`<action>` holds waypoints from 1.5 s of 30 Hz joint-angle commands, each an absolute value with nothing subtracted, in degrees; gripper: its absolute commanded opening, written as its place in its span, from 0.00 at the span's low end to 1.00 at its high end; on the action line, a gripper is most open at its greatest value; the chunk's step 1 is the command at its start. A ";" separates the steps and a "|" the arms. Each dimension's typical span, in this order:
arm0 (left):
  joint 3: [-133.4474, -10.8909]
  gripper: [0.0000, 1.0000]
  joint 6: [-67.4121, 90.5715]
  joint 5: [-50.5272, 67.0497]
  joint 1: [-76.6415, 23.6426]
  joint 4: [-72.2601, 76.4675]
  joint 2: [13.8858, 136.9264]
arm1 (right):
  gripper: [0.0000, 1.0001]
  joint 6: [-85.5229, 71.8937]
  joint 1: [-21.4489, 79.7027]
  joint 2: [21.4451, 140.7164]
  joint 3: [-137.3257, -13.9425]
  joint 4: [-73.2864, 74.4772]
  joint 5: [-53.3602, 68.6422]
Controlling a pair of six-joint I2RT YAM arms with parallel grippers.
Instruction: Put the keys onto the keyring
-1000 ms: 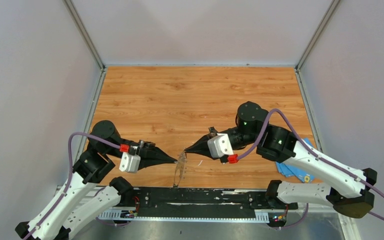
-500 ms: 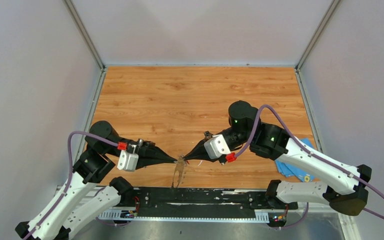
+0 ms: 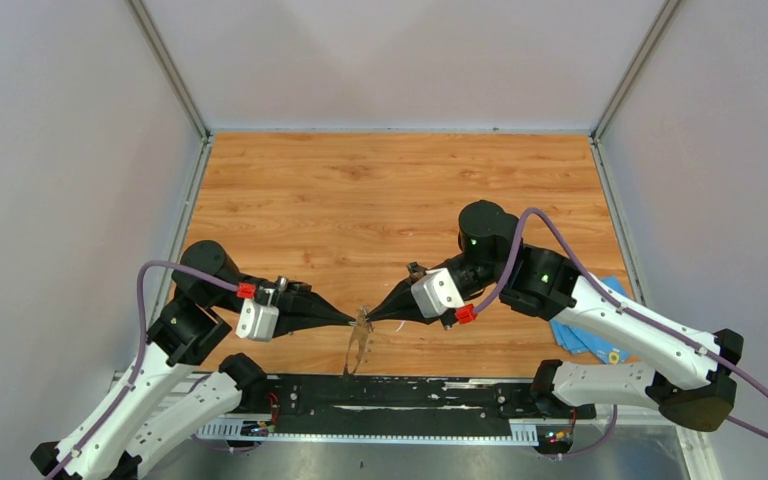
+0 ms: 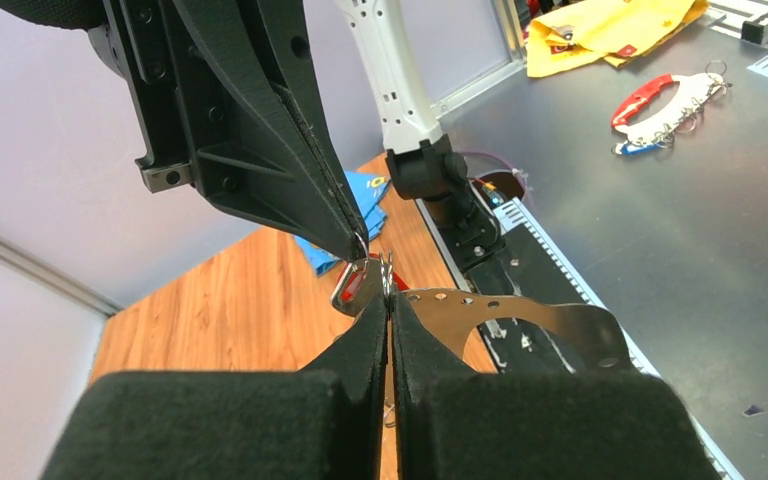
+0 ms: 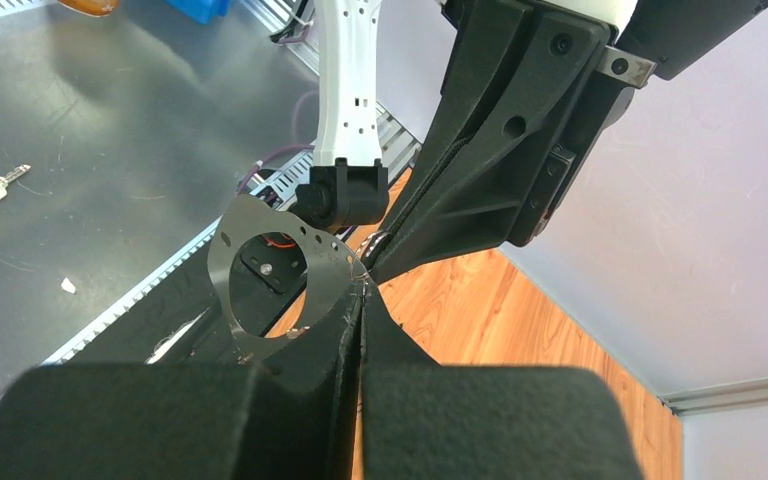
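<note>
Left gripper (image 3: 352, 320) is fully closed, its tips pinching the rim of the keyring (image 4: 550, 318). The ring hangs in the air just beyond the middle of the black base rail (image 3: 390, 393) and is edge-on in the top view. Right gripper (image 3: 371, 318) is also fully closed and meets the left one tip to tip over that same spot beyond the rail. It pinches the red-headed key (image 4: 356, 284), which sits right against the ring's rim; can't tell if it is threaded. Blue cloth (image 3: 585, 340) lies beyond the rail's right end, on the wooden table (image 3: 380, 190).
</note>
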State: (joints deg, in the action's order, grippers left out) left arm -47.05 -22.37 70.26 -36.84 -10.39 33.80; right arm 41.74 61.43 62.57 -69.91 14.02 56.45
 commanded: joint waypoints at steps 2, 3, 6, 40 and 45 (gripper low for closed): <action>-48.78 0.00 -22.97 69.90 -36.93 -9.49 34.16 | 0.00 41.05 61.33 62.84 -71.54 12.66 57.84; -48.79 0.00 -22.92 69.88 -36.98 -9.49 34.13 | 0.00 41.05 61.42 62.91 -71.53 12.60 57.87; -48.78 0.00 -22.94 69.52 -36.94 -9.41 34.18 | 0.00 41.04 61.67 63.19 -71.75 12.51 57.79; -48.26 0.00 -25.36 67.50 -36.91 -13.23 34.11 | 0.00 40.69 63.37 64.77 -71.88 10.05 57.74; -48.41 0.00 -26.01 67.24 -36.91 -14.15 33.87 | 0.00 39.84 63.70 65.35 -71.70 9.31 58.26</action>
State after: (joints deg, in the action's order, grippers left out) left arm -47.07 -24.75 67.68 -36.84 -13.65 33.93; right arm 41.10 62.74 64.64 -70.57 11.35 56.60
